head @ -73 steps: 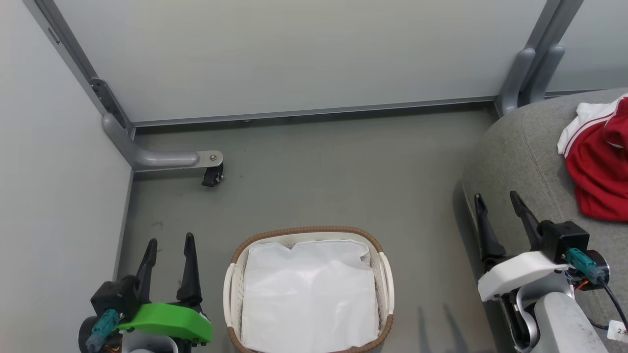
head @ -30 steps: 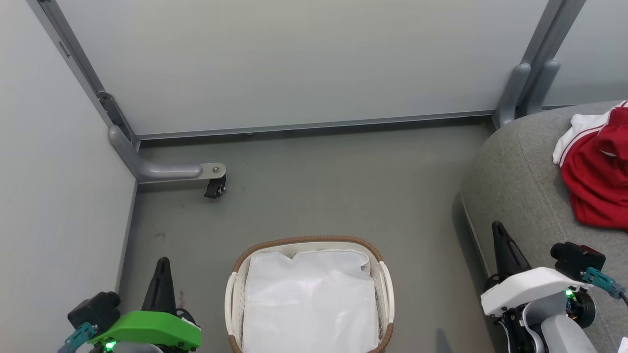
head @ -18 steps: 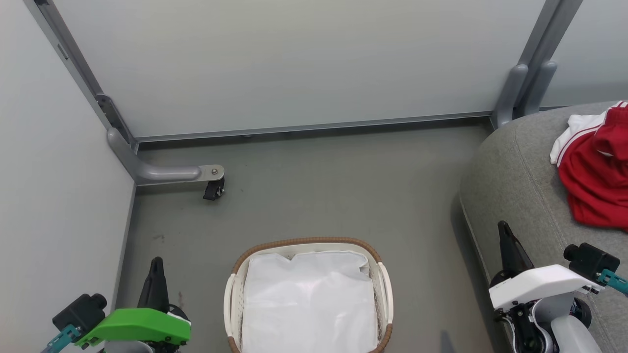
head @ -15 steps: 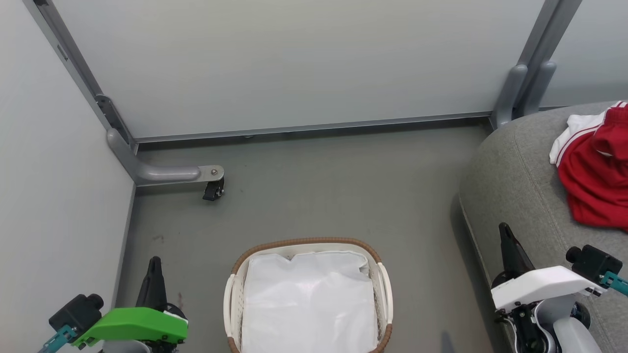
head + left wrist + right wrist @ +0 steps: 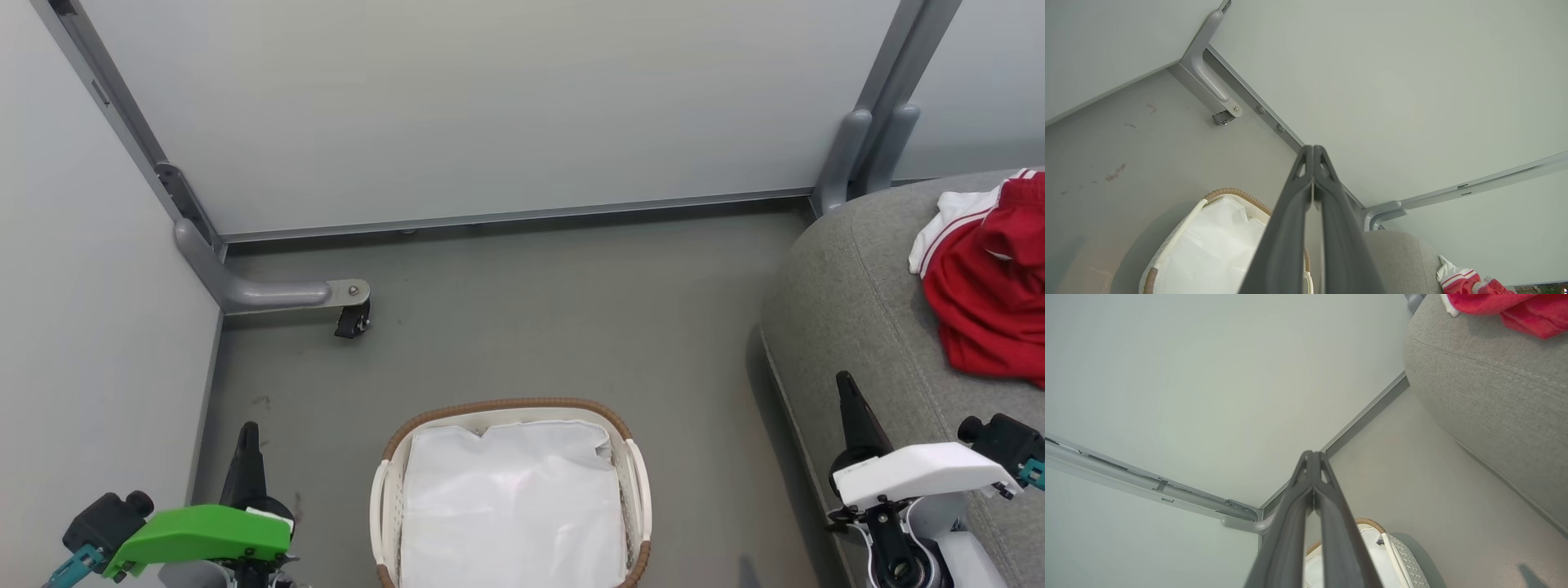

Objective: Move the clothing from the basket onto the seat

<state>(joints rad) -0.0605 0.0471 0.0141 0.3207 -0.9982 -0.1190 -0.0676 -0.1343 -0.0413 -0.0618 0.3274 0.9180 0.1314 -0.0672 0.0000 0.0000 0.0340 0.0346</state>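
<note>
One clothing heap point(image 5: 992, 302), red, on seat point(image 5: 857, 310), well apart from basket point(image 5: 506, 406). Basket on floor point(image 5: 531, 310), white liner point(image 5: 510, 506) inside. Left gripper point(image 5: 247, 431) and right gripper point(image 5: 844, 382): fingers pressed together, holding nothing.

Grey floor point(image 5: 531, 327); pale partition panel point(image 5: 490, 106); caster wheel point(image 5: 353, 322) near corner.
</note>
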